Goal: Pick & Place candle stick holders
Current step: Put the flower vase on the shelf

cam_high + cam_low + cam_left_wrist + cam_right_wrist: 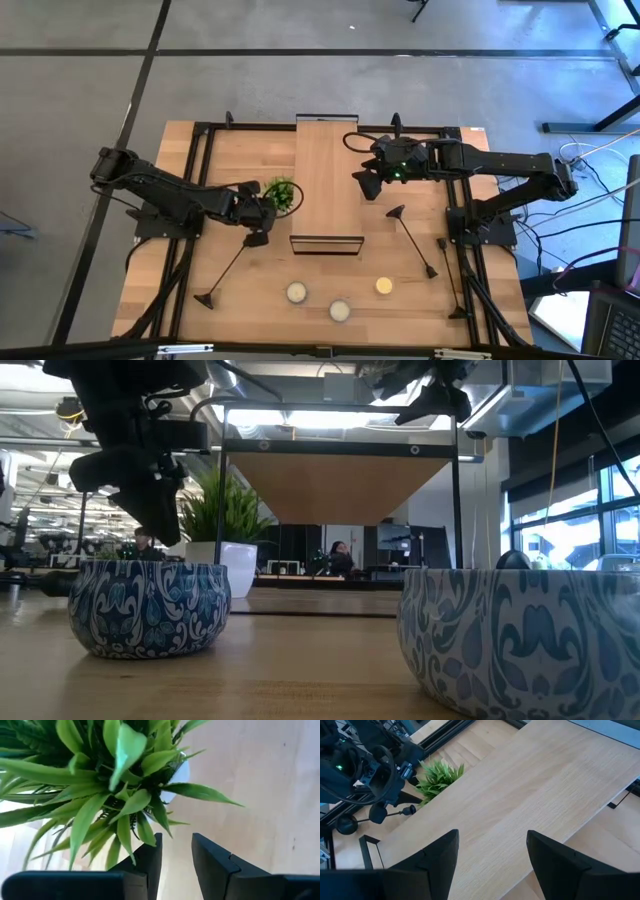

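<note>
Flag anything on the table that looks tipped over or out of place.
Three candle stick holders look tipped over, lying flat on the table: one near the left gripper, two at the right. Nothing looks spilled or broken.

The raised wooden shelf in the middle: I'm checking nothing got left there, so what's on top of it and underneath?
The wooden shelf has a bare top, with the right gripper open over its edge. Its board hides the table beneath from above; the low view shows only room background under it.

Plant crowds left gripper (touching, perhaps).
</note>
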